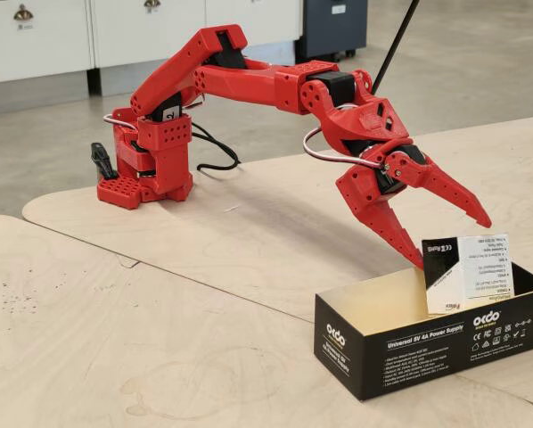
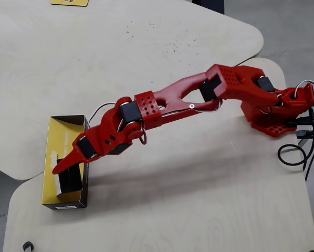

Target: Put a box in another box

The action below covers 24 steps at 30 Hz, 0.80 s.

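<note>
Fixed view: gripper (image 1: 454, 241) is hanging with jaws spread wide, nothing between them, just above the small carton (image 1: 467, 273). Carton is standing upright inside the long black box (image 1: 400, 343), at its right end in this view, top poking above the rim. Lower finger tip is sitting close to the carton's upper left corner; I can't tell whether it's touching.

Overhead view is agreeing: carton (image 2: 67, 179) is sitting in the near end of the box (image 2: 60, 137), red finger crossing over its edge.

Risks, as I'm reading it: if the arm (image 1: 249, 76) swings sideways instead of lifting out, that lower finger could be clipping the carton and tipping it over, or dragging the light cardboard box across the table (image 1: 159, 294). Box is sitting near the table edge in the overhead view, so a shove could be pushing it off.

Count: one carton, one long box, one arm.
</note>
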Each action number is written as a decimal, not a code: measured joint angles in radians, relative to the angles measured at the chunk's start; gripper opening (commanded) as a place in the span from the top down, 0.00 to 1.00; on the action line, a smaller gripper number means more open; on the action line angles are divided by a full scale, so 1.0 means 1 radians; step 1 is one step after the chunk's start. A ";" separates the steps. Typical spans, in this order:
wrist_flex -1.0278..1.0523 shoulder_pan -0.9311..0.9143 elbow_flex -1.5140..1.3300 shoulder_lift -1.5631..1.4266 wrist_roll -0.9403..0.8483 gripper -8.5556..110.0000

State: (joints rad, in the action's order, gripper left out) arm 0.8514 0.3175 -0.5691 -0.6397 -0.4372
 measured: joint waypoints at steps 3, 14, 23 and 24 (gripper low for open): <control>0.014 -0.003 -0.002 -0.012 -0.015 0.59; 0.288 -0.037 -0.012 -0.202 -0.219 0.60; 0.606 -0.049 -0.296 -0.557 -0.348 0.65; 0.627 -0.049 -0.359 -0.623 -0.353 0.65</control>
State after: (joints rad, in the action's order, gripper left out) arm 1.4788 0.2684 -0.9281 -1.2625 -0.7900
